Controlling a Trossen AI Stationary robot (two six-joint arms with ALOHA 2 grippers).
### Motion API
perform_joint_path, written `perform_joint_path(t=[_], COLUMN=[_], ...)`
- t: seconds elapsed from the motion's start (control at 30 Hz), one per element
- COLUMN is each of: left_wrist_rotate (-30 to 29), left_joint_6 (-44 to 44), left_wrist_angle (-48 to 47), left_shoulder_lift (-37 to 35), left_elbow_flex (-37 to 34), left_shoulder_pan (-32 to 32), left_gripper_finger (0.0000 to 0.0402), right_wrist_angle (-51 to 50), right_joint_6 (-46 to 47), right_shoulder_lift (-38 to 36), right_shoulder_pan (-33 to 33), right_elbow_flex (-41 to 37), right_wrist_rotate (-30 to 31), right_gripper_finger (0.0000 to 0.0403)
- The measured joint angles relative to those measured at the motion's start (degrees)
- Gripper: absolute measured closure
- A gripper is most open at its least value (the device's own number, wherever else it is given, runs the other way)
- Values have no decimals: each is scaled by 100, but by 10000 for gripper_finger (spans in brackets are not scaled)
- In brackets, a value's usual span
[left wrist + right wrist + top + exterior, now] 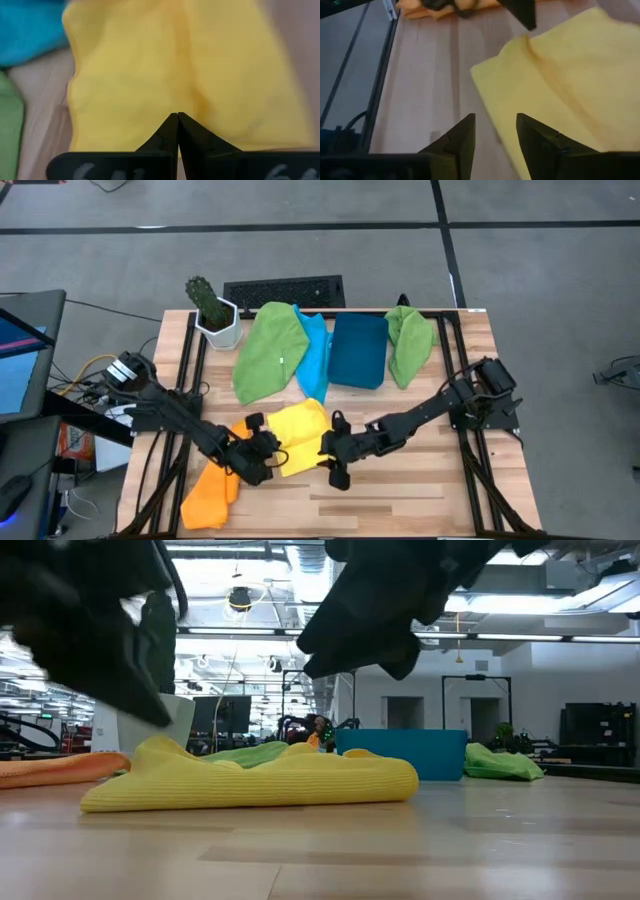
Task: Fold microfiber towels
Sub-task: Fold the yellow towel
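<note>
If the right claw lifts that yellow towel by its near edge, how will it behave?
The yellow towel will probably droop rather than hold shape: it lies in soft, rounded folds. It looks light and thin. Its ribbed surface likely grips rather than slips. The open right claw hovers at its corner; the left claw is shut over it.

Orange towel (212, 495) partly under the left arm, light blue towel (316, 355) half covered by green towel (270, 348)
</note>
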Motion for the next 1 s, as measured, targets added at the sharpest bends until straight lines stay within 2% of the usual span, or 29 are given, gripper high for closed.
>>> perform_joint_path(t=[0.1,0.2,0.4,0.57,0.7,0.83,1.0], left_wrist_rotate=[322,1020,1999,2202,2165,2416,2420], left_joint_6=[54,-157,-1230,-1937,-2152,-2134,-1980], left_wrist_angle=[-91,95,1696,2360,2416,2314,1184], left_shoulder_lift=[142,344,869,1284,1688,2128,2138], left_elbow_flex=[-69,-181,-91,331,921,1618,2329], left_shoulder_pan=[247,453,514,476,500,533,537], left_gripper_finger=[401,401,402,401,401,401,401], right_wrist_angle=[18,48,-223,-460,-553,-903,-1105], right_joint_6=[216,388,1152,1906,2175,2281,2260], right_shoulder_lift=[0,0,1,2,2,2,3], right_shoulder_pan=[162,307,536,658,801,1001,1211], right_elbow_flex=[0,-1,2,-4,-2,57,231], right_wrist_rotate=[-2,-6,26,13,117,131,160], right_gripper_finger=[247,254,272,282,281,273,250])
